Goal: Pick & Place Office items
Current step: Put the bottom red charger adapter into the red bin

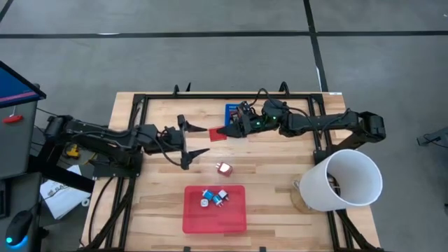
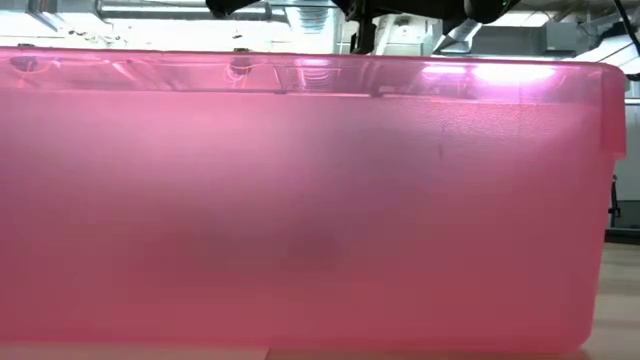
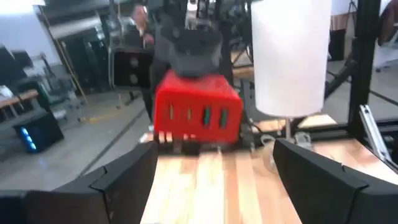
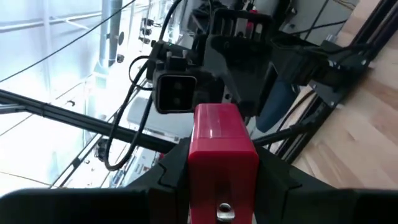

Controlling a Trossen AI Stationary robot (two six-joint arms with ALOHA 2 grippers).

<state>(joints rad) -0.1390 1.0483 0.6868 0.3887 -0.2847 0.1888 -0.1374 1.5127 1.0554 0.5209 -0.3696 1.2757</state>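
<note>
Overhead, blocky red item (image 1: 218,134) pinched in right jaws (image 1: 225,131); left jaws (image 1: 194,141) spread wide.

The high camera looks straight down on the whole table (image 1: 280,178), while the low camera sits at table height pressed close against the wall of the red tray (image 2: 300,220), which fills its picture. Each wrist camera looks forward past its own fingers, and both share the red block (image 3: 198,109) between the arms, close up.
</note>
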